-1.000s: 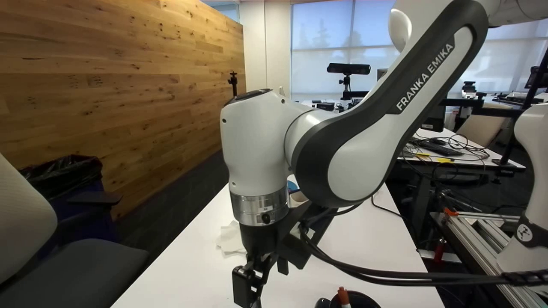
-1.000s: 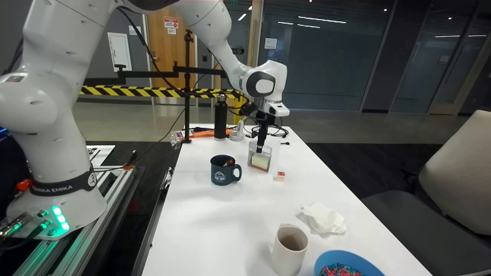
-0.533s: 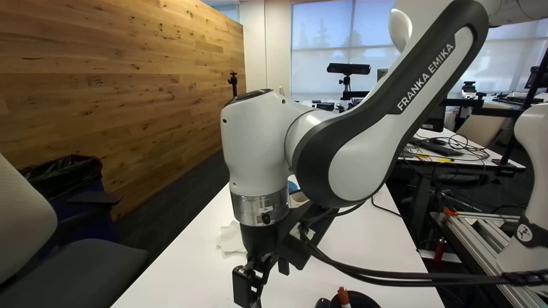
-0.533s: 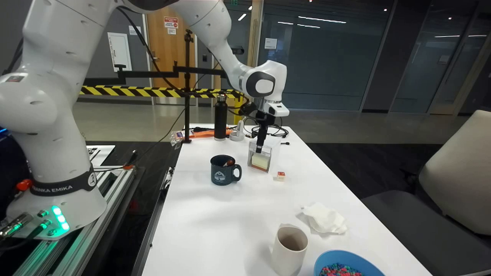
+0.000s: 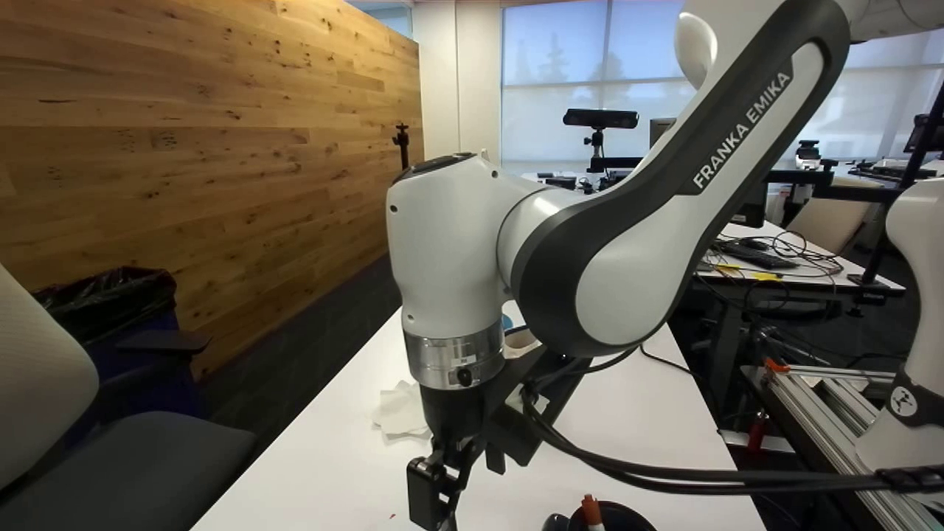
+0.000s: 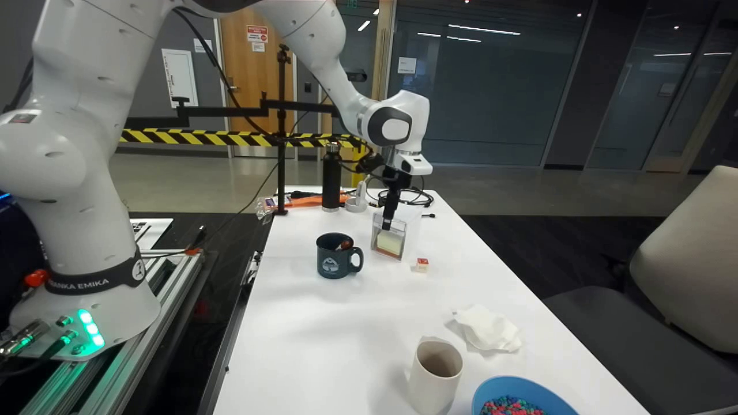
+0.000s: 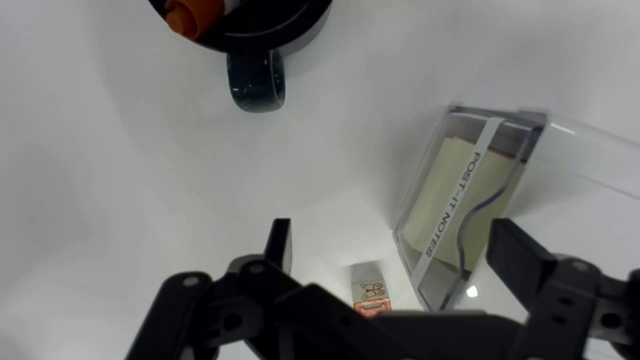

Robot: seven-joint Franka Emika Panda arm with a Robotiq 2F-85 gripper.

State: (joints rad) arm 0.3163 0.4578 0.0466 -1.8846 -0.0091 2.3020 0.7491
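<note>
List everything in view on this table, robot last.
Box: 1, clear, on table
Sticky notes: uncounted, yellow, in box
Mug: 1, dark blue, near box
Marker: 1, orange and white, in mug
Cube: 1, pale and red, near box
Bottle: 1, black, one table end
Pole: 1, black, near bottle
Cables: several, black, near bottle
Unclear items: several, orange, white, near bottle
Bowl: 1, blue, opposite end
Pieces: many, multicoloured, in bowl
Cup: 1, beige, near bowl
Crumpled paper: 1, white, near cup
Arm: 1, mostly white, above table
Gripper: 1, black, open, by box
</note>
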